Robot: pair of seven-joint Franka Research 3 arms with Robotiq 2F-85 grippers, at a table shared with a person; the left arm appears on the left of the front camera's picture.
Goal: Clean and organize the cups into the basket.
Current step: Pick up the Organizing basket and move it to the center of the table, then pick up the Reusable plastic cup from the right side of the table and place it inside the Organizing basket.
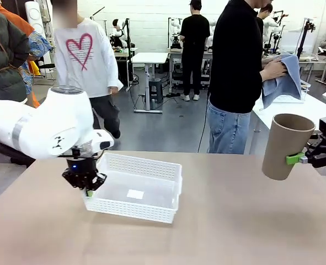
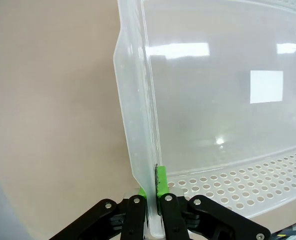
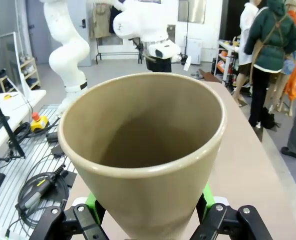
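Observation:
The white lattice basket [image 1: 146, 196] rests on the tan table, left of centre, with nothing inside it. My left gripper [image 1: 87, 186] is shut on the rolled rim of its left wall; in the left wrist view the rim of the basket [image 2: 137, 105] runs up from between the green pads [image 2: 161, 181]. A tan-brown cup [image 1: 285, 144] hangs upright in the air at the right, open end up, with my right gripper [image 1: 305, 158] shut on its lower side. In the right wrist view this cup [image 3: 142, 150] stands wide-mouthed and empty between the fingers. The other cups are out of view.
A person in a black top [image 1: 237, 66] stands at the far side of the table, holding a blue cloth [image 1: 287, 83]. Other people and tables stand farther back. Bare tabletop [image 1: 223, 221] lies between basket and cup.

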